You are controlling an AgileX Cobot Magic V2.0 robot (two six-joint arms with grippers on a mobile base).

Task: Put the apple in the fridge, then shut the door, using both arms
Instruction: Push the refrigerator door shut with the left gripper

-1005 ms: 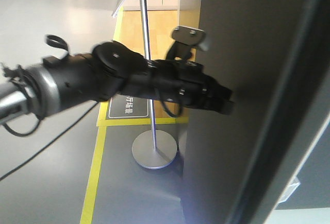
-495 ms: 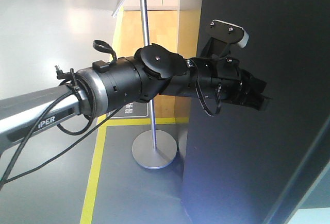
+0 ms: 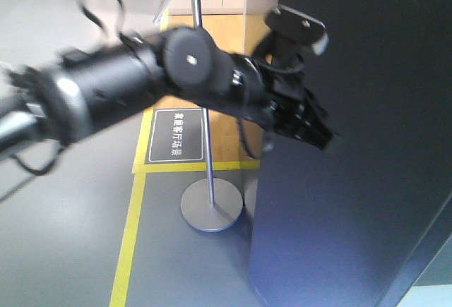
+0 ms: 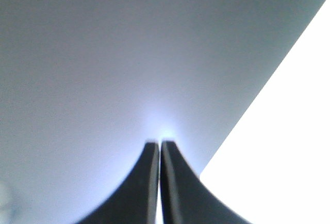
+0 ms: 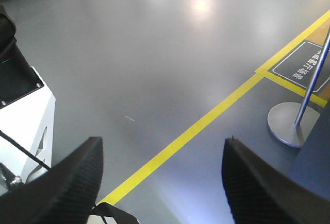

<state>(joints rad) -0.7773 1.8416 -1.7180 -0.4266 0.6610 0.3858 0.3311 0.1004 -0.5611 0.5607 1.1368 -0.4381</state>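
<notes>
My left fingers (image 4: 152, 167) are pressed together with nothing between them, a single blunt point, and their tips sit on or just short of the plain grey face straight ahead. I take that face for the outside of the door (image 3: 353, 201). Shut fingers make a firm pusher and cannot snag on a flat panel, which is why I judge them held so. My left arm (image 3: 141, 88) reaches across with the wrist angled down, putting the door directly in front of the fingertips. My right fingers (image 5: 67, 183) are spread wide and hold nothing; below them lies only the grey floor (image 5: 154, 54), with a yellow line (image 5: 206, 123) crossing ahead of the fingertips and the base of a sign stand (image 5: 289, 123) off beyond the outer finger. They hang well away from the door, out of its swing. The apple shows in no view. Since neither set of fingers carries it, I suppose it sits inside the fridge, behind that door.
</notes>
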